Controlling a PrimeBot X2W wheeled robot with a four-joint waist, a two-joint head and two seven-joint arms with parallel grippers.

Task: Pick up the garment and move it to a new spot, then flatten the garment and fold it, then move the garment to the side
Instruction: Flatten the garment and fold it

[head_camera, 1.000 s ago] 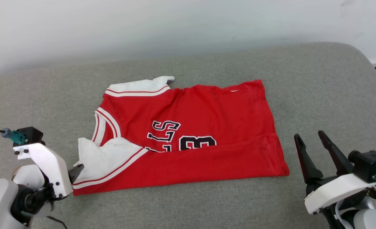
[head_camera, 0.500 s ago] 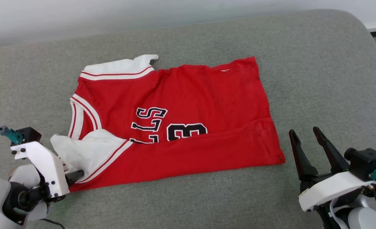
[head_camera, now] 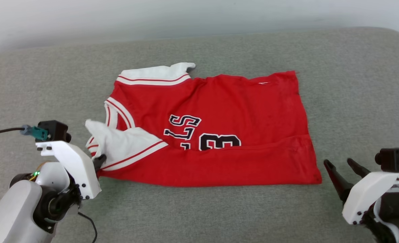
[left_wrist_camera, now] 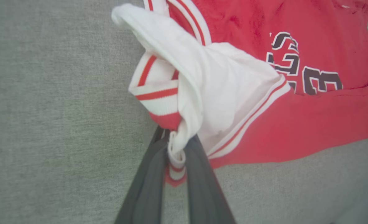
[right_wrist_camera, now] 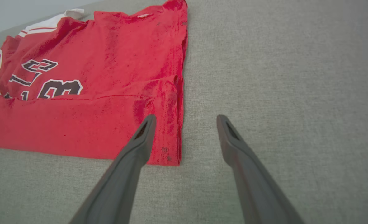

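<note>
The garment (head_camera: pixel 226 135) is a red shirt with white sleeve panels and dark lettering, spread across the grey cushion with its near long edge folded over. My left gripper (head_camera: pixel 100 159) is shut on the near white sleeve's striped cuff (left_wrist_camera: pixel 174 161), which bunches upward between the fingers (left_wrist_camera: pixel 146 186). My right gripper (head_camera: pixel 341 165) stands open just off the garment's near right corner (right_wrist_camera: pixel 171 155), its fingers (right_wrist_camera: pixel 140 143) pointing toward the hem without touching it. The far sleeve (head_camera: pixel 159 73) lies flat at the top left.
The grey cushion (head_camera: pixel 219 212) stretches wide around the garment, with bare fabric in front and to the right. A pale wall (head_camera: pixel 186 17) runs behind its far edge. A black cable (head_camera: pixel 0 131) trails from my left wrist.
My left gripper has closed on the near white sleeve and moved level toward the shirt, so it now bunches between the fingers. The right gripper has dropped lower. The head camera has shifted between frames.
</note>
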